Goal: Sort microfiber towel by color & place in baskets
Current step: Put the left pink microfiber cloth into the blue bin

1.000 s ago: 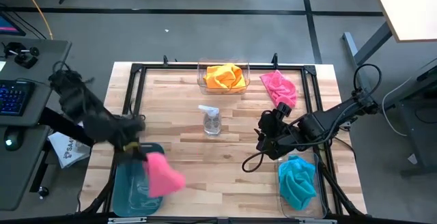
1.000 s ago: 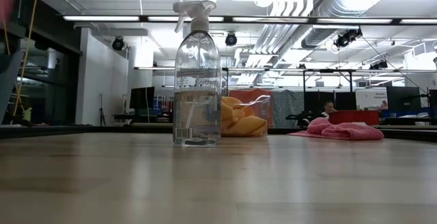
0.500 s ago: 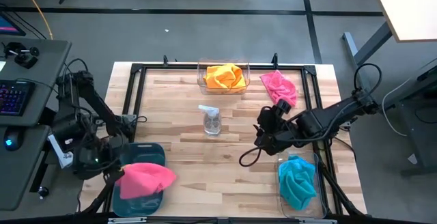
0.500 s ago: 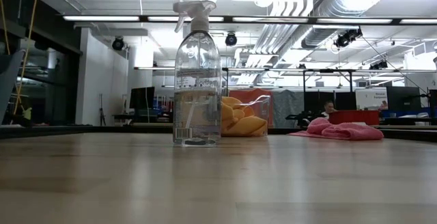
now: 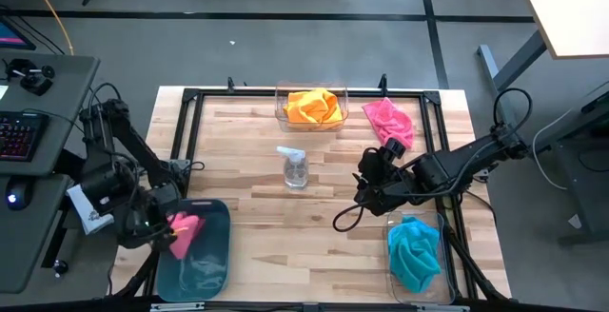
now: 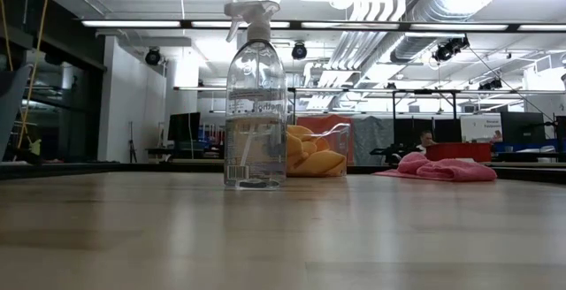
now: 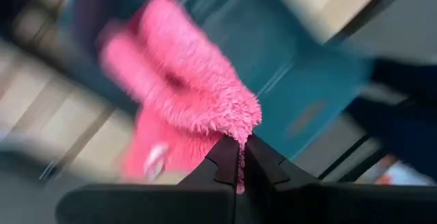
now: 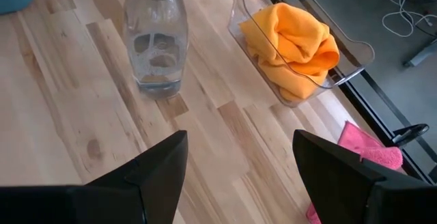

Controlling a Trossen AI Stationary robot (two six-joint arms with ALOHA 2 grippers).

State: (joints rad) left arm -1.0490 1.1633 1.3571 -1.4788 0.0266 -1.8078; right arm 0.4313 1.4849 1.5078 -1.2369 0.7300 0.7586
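Your left gripper point(image 5: 164, 228) is clamped on a pink towel point(image 5: 184, 231), fingers pinched together on a thin tuft of pile at its edge (clear in the left wrist view point(image 7: 237, 157)). The towel hangs in the air above the back-left part of the teal basket point(image 5: 211, 255), at the table's front-left corner. It isn't lying in the tub yet.

Risks from here:
- The grip is on fringe only. Any quick swing and the tuft could slip out, dropping the towel outside the tub or half over the rim.
- The gripper sits right at the basket's edge. If you descend here you may catch the wall and shove or tip the tub toward the table frame.
- If you release with the towel draped over the rim, it'll likely slide out on the floor side.

Move inboard over the tub's centre before you let go.

Your right gripper point(image 5: 365, 190) hovers mid-table with its fingers point(image 8: 161, 166) spread wide and holding nothing. It is between the spray bottle point(image 5: 296, 167) and the clear basket holding the teal towel point(image 5: 416, 253). A second pink towel point(image 5: 390, 122) lies loose at the back right, just beside the clear basket with the orange towel point(image 5: 312, 106). When you reach for it, watch the bottle; a sweep by the arm could knock it over.
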